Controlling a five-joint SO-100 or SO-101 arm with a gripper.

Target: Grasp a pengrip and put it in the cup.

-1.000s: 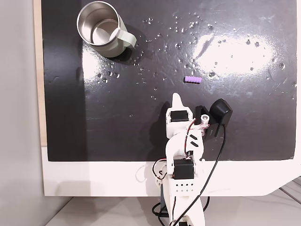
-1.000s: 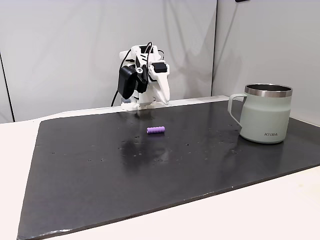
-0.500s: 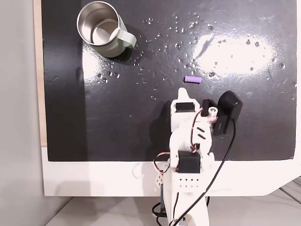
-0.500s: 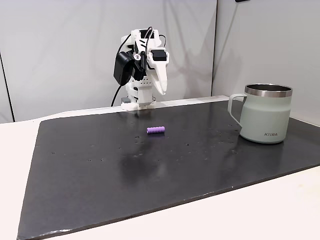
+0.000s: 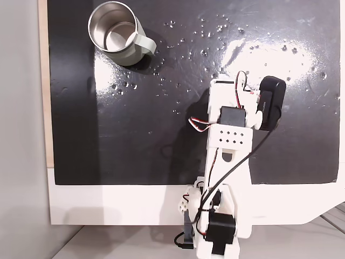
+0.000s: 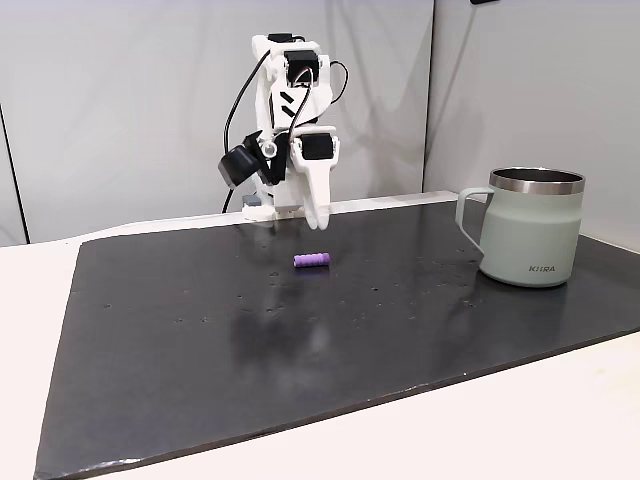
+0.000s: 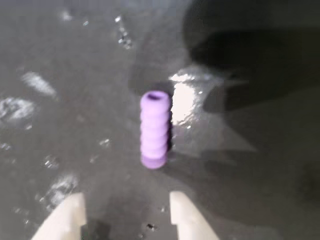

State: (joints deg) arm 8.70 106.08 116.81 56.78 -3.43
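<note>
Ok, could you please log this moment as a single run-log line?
phase: approach | claw: open, above mat, short of pengrip | pengrip: lying flat on mat, untouched | cup: upright, apart from both

You see a purple ribbed pengrip (image 7: 154,129), a steel cup (image 6: 526,227) with grey-green handle, white pincer (image 7: 125,215), glossy black counter (image 6: 300,340).
</note>
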